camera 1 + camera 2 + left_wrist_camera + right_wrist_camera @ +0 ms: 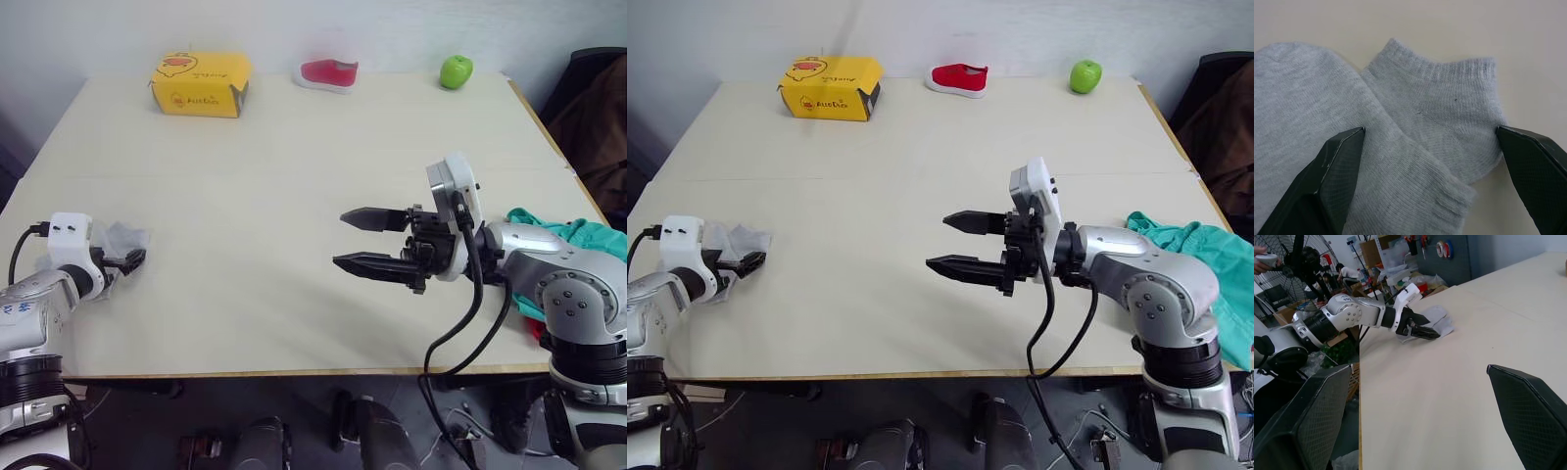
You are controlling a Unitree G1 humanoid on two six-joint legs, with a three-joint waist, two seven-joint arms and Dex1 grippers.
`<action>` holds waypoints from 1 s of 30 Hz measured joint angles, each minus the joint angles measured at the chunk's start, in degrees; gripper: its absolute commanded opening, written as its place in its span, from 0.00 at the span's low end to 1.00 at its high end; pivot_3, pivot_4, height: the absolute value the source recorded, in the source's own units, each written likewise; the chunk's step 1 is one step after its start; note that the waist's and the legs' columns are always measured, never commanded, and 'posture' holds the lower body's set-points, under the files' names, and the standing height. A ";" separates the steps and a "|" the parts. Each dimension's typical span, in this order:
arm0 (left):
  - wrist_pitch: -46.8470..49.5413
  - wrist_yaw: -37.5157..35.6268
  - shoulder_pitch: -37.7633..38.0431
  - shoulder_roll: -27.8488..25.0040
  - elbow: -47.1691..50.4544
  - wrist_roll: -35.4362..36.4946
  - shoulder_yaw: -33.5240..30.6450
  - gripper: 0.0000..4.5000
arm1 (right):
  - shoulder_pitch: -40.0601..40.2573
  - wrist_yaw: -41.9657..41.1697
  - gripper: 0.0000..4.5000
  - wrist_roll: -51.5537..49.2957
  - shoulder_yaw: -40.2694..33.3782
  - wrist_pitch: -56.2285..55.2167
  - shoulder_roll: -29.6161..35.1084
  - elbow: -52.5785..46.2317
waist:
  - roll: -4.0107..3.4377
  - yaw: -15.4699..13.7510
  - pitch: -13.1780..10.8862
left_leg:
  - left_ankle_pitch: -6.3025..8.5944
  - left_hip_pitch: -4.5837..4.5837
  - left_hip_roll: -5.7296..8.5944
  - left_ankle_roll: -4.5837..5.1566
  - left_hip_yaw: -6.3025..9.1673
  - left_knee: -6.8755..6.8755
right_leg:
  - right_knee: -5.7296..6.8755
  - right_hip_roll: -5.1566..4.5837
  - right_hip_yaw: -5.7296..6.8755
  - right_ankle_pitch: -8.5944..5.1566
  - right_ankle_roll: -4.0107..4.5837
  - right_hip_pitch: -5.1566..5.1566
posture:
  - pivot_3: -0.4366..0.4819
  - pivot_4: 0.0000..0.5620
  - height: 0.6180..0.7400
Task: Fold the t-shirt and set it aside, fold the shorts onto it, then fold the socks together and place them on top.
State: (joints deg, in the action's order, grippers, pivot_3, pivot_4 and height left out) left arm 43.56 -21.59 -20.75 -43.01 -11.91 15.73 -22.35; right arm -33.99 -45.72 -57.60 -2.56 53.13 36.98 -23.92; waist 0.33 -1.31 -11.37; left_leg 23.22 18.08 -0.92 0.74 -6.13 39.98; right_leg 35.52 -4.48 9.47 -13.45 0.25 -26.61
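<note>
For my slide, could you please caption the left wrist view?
Open left gripper straddling the grey socks on the table.

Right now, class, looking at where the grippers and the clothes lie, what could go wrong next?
1. The left gripper is open around overlapping socks; closing may catch one layer only and pull the pair apart.
2. The shorts hang at the table's right edge beside the right arm; a sweep could push them off.
3. The right gripper hovers open and empty over bare table, far from the socks, so it cannot help yet.

bright, even light on the counter; shadows soft and faint; background washed out and hazy in the right wrist view.
</note>
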 measured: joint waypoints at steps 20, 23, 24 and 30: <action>7.76 -3.14 0.81 2.36 5.09 3.54 -1.54 0.00 | 0.26 0.21 1.00 0.43 0.03 0.68 0.00 -0.42 | -0.05 -0.23 0.03 | 0.00 -0.09 0.03 0.00 -0.04 0.00 | 0.04 -0.06 -0.06 0.00 0.00 0.04 | 0.48 0.27 1.00; 16.04 -6.45 1.86 5.41 13.81 9.77 0.46 0.00 | 0.27 0.13 1.00 0.47 0.02 0.75 0.45 -0.42 | -0.05 -0.58 0.03 | -0.01 -0.06 0.09 0.03 0.03 0.02 | 0.01 -0.11 -0.06 0.03 -0.05 0.07 | 0.48 0.27 1.00; 18.89 -6.92 1.87 7.20 17.64 11.74 2.41 0.00 | 0.32 0.01 1.00 0.52 0.02 0.76 0.84 -0.42 | -0.05 -0.79 0.03 | -0.01 -0.02 0.09 0.04 0.06 0.04 | -0.03 -0.11 -0.06 0.05 -0.08 0.09 | 0.48 0.27 1.00; 28.77 -6.39 -3.33 16.37 26.76 16.94 14.19 0.00 | 4.79 -1.23 1.00 1.61 -0.09 0.74 4.09 -0.86 | -0.02 -1.02 0.03 | -0.03 0.04 0.10 0.05 0.06 0.07 | -0.06 0.00 -0.08 0.07 -0.12 0.12 | 0.48 0.27 1.00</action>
State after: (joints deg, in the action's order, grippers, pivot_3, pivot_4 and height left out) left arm 72.33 -27.98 -24.08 -26.64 14.84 32.66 -8.16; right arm -29.20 -46.95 -55.99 -2.66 53.87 41.07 -24.78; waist 0.31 -2.34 -11.34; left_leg 23.19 18.12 -0.81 0.79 -6.07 40.05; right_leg 35.46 -4.48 9.40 -13.38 0.13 -26.49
